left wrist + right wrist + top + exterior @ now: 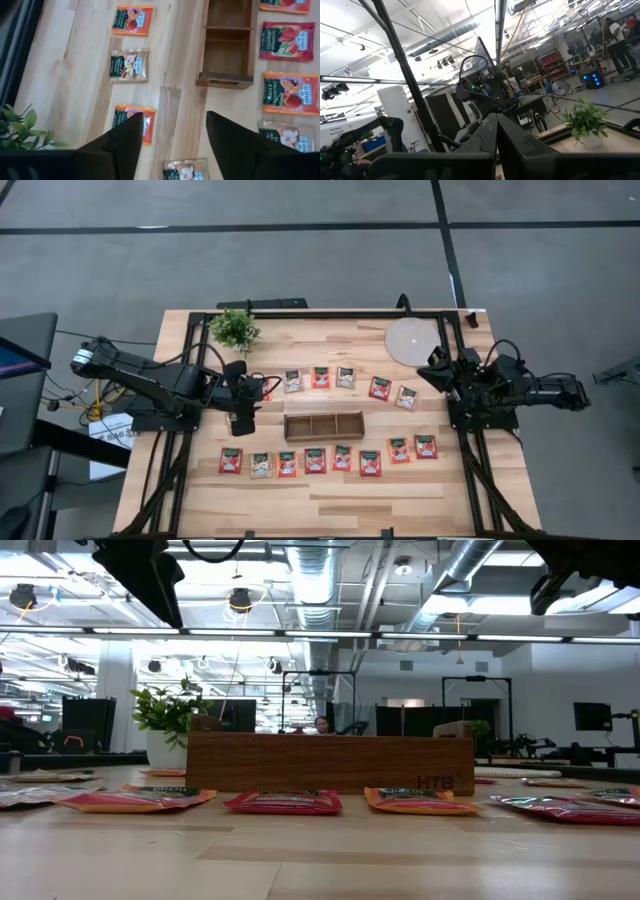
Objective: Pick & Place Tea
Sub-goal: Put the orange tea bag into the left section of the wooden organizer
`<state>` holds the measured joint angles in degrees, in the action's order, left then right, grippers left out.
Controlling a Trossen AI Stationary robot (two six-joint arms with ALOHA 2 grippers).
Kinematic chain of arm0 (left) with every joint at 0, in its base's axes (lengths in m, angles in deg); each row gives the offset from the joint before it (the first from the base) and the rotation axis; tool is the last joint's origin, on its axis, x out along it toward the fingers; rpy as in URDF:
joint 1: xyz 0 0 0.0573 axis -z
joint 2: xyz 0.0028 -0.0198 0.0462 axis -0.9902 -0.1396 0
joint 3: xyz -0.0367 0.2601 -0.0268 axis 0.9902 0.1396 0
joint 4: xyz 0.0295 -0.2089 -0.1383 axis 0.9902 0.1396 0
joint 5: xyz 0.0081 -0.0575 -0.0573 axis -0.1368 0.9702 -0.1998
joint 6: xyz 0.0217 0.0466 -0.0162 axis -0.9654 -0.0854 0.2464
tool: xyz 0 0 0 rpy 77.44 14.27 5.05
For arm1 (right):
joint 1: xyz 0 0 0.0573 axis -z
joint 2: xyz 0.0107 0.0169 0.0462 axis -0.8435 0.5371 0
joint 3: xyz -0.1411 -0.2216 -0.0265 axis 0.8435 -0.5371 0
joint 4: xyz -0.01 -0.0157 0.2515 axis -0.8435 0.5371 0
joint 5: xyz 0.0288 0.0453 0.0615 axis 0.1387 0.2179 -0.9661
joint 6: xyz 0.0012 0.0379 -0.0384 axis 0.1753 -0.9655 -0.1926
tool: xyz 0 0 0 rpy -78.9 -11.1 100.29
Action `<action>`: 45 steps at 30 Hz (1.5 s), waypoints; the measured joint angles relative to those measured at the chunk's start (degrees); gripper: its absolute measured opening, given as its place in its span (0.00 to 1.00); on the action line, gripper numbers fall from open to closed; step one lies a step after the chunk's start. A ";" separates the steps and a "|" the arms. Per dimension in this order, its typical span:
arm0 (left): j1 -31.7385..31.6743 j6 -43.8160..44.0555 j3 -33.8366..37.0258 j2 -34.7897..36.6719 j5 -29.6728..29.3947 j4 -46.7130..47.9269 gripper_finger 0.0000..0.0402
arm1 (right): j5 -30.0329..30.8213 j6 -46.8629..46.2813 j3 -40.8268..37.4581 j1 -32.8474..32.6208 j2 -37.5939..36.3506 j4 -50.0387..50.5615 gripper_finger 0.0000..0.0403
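Several flat square tea sachets, mostly red with a few beige, lie flat on the wooden table in two rows: a far row (320, 377) and a near row (315, 460). Between the rows stands the brown three-compartment tray (323, 426), its compartments bare (225, 45). My left gripper (243, 418) hangs above the table by the tray's left end, open, slanting down; in the left wrist view (172, 145) a red sachet (134, 122) and a beige one (185, 170) lie below its fingers. My right gripper (496, 135) is shut, drawn back at the table's right edge (440, 370), pointing upward.
A small potted plant (235, 330) stands at the far left corner and a round pale disc (412, 340) lies at the far right. Black frame rails (175, 470) run along the table's sides. Bare wood (330, 505) stretches along the near edge.
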<state>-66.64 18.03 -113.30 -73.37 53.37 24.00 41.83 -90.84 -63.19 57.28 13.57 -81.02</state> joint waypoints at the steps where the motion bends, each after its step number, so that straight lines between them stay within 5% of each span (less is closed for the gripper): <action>1: 0.00 0.01 0.00 -0.24 -0.62 0.13 0.57 | 0.02 0.00 0.00 0.00 0.01 0.00 0.00; 7: 0.00 1.41 0.04 -2.81 -0.94 -0.46 0.72 | 0.00 0.00 0.00 0.00 0.02 -0.04 0.00; 13: -0.60 7.71 0.04 -4.27 0.90 -1.48 0.76 | 0.00 -0.48 0.00 -0.02 0.00 -0.13 0.00; 20: -12.54 8.62 0.04 -4.91 10.10 1.38 0.77 | 0.00 -0.48 0.00 -0.01 0.00 -0.03 0.00; 30: -25.34 -12.64 0.02 -8.50 21.40 -4.36 0.77 | -0.02 -0.48 0.00 -0.04 0.02 0.00 0.00; 45: -30.11 -28.56 1.46 -25.15 20.94 -5.45 0.77 | -0.07 -0.46 0.00 -0.07 0.00 0.17 0.00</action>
<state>-96.76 -10.53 -111.84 -98.51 74.31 18.55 41.76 -91.30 -63.19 57.22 13.57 -80.84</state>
